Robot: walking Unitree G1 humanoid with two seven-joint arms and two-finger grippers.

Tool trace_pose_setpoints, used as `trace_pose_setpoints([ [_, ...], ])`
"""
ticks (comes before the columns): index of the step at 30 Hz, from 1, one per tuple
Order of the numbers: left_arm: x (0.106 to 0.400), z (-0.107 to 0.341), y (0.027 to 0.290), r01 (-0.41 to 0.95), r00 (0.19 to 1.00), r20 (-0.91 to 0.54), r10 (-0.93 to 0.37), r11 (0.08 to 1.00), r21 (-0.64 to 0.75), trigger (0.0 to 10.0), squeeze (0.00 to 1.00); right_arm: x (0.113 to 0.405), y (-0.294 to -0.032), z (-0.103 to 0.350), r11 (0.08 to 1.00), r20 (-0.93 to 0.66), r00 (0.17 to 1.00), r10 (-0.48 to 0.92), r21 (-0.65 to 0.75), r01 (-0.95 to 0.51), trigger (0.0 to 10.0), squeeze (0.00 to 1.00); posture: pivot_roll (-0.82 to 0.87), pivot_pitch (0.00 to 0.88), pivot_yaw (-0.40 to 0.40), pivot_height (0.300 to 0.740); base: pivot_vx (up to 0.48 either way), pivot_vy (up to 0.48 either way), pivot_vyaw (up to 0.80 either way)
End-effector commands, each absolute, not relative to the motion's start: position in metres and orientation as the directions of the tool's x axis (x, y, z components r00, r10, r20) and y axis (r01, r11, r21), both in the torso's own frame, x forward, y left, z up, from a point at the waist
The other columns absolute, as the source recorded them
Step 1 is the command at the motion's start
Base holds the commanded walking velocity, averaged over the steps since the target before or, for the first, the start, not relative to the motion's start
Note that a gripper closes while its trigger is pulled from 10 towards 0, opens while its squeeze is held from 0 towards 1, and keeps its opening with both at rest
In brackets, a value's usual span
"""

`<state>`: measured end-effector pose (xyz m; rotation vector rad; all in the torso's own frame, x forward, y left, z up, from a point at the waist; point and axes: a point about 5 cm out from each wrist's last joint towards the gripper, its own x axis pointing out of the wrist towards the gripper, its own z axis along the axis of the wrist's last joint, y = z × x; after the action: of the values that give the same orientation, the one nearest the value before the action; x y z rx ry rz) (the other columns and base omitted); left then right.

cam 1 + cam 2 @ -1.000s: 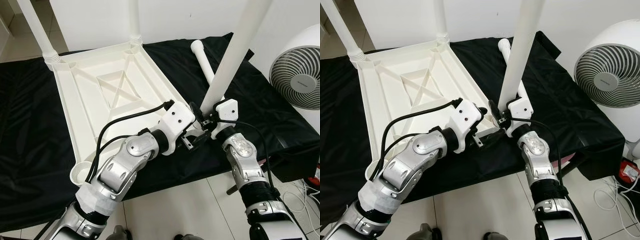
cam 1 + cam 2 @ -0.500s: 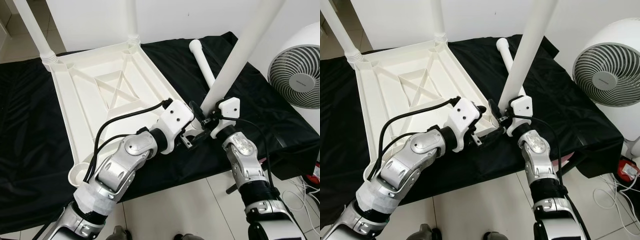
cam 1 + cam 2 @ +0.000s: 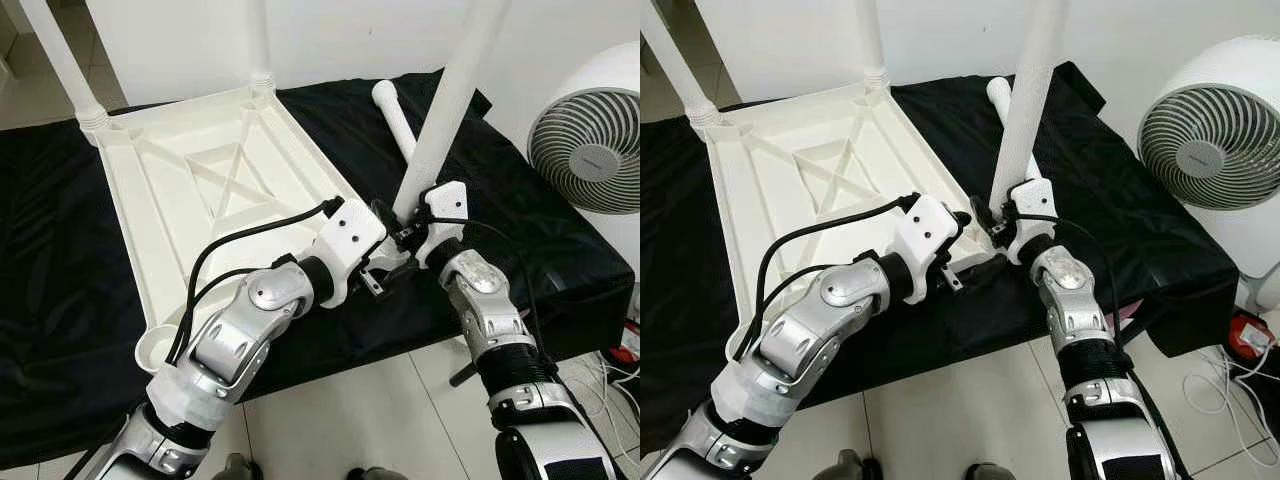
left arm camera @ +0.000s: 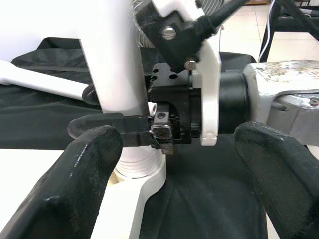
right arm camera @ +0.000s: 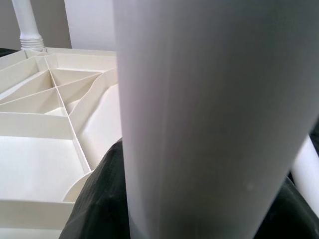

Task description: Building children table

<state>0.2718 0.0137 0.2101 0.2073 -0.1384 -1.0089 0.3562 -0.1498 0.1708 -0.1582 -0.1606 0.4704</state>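
One long white plastic table leg (image 3: 445,110) stands gripped in my right gripper (image 3: 408,232) over the upturned white tabletop's (image 3: 190,200) corner socket; my left gripper (image 4: 169,164), spread wide, flanks its base to steady it.

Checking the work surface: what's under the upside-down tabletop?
The white tabletop lies on a black cloth that spreads past it on all sides. A loose white leg lies on the cloth beside it. Whatever supports the cloth is covered.

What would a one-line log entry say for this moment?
right pincer: shut on table leg, upright at corner socket | left pincer: open beside it | tabletop: upside down | spare leg: lying on cloth
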Motion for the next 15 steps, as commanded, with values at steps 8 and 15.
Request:
trace_pose_setpoints([
  [8,0.2679,0.2141,0.0114,0.855,0.470,0.013,-0.882,0.459,0.241,10.0,0.00,0.3562,-0.1651,0.1272,0.916,-0.139,0.915,0.379,-0.086,-0.393,10.0,0.00,-0.04,0.122,0.048,0.740,0.000,0.000,0.00],
  [15,0.2677,0.2143,0.0110,0.856,0.470,0.015,-0.883,0.459,0.239,10.0,0.00,0.3598,-0.1654,0.1294,0.927,-0.137,0.923,0.361,-0.055,-0.371,10.0,0.00,-0.04,0.122,0.046,0.740,0.000,0.000,0.00],
])
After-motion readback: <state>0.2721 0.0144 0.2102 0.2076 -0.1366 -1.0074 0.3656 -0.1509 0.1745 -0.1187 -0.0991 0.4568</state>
